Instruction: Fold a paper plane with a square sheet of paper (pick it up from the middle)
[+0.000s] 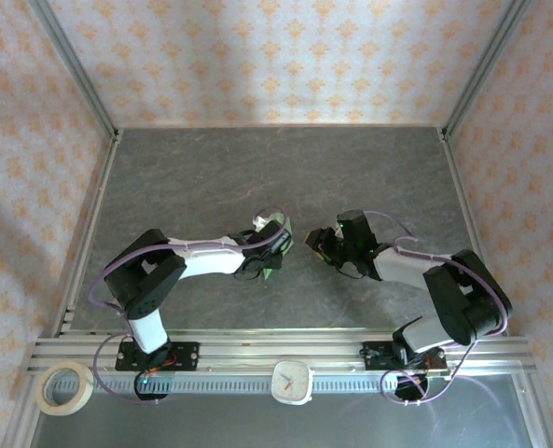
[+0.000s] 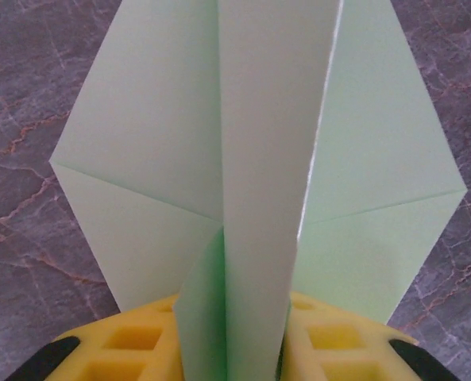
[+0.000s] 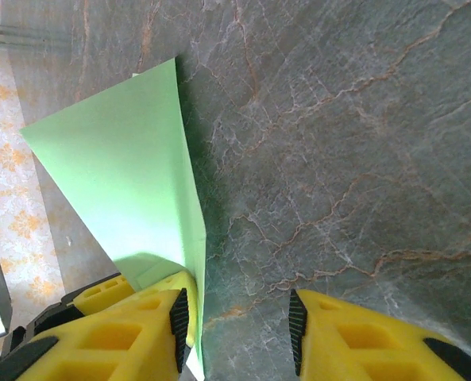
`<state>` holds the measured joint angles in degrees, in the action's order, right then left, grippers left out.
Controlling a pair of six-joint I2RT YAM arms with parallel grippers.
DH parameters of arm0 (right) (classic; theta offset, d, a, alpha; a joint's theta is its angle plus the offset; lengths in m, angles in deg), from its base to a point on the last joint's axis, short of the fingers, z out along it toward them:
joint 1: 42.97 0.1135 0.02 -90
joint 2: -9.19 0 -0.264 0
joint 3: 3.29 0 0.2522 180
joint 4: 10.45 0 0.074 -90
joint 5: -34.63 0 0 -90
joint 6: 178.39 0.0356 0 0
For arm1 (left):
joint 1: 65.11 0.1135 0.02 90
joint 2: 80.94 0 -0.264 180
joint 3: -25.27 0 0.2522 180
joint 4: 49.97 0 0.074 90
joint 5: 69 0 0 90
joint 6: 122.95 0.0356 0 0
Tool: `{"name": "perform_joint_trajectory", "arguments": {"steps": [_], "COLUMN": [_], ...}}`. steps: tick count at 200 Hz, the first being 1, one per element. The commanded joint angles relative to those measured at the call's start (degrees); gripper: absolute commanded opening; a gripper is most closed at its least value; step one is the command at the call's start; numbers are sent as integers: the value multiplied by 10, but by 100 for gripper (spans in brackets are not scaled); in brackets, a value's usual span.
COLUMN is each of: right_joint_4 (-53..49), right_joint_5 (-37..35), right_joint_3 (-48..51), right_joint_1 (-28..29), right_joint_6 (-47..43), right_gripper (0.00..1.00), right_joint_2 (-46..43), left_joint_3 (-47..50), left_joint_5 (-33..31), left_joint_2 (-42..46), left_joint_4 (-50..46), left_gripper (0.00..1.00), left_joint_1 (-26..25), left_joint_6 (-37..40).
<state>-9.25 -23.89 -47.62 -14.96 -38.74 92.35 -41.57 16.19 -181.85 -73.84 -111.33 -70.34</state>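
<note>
As seen from above, both arms reach in toward the middle of the grey table [image 1: 257, 168], hands near each other but apart. Left hand [image 1: 269, 259] is on the paper plane [image 1: 283, 247]; pale green shows just past it on the far side and the near side. Right hand [image 1: 321, 245] is just to the right of it, pointing at it.

Left wrist view: paper plane [image 2: 267, 119] is half folded and lies on the table [image 2: 28, 238], with two wings spread left and right and a diagonal crease on each. Centre fold stands up as a tall ridge running away from the camera. Base of the ridge sits between the two yellow fingers [image 2: 132, 349] of the left hand [image 2: 233, 337]. Paper fills the gap, so cannot tell whether the hand pinches the ridge or just straddles it.

Right wrist view: right hand [image 3: 237, 321] is spread, with bare table [image 3: 338, 119] visible between the black pads [image 3: 179, 317]. It grips nothing. A green flap of the paper plane [image 3: 116, 175] rises on the left, its straight edge running down just beside the left pad; touching or not, cannot tell.

Near-edge rail: roll of tape [image 1: 66, 388] at left, small square clock [image 1: 292, 381] in the middle, both well apart from the paper plane.
</note>
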Motion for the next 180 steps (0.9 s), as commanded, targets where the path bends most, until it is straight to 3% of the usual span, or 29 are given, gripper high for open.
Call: {"name": "perform_joint_trajectory", "arguments": {"steps": [1, 180], "right_joint_4": [0, -30], "right_joint_5": [0, 51], "right_joint_3": [7, 20], "right_joint_1": [-3, -59], "right_joint_6": [-14, -77], "right_gripper": [40, 41], "right_joint_2": [-4, -43], "left_joint_3": [-1, -26], "left_joint_5": [-39, -105], "left_joint_2": [-34, 3], "left_joint_4": [-65, -97], "left_gripper": [34, 43], "left_joint_1": [-12, -73], "left_joint_6": [-35, -198]}}
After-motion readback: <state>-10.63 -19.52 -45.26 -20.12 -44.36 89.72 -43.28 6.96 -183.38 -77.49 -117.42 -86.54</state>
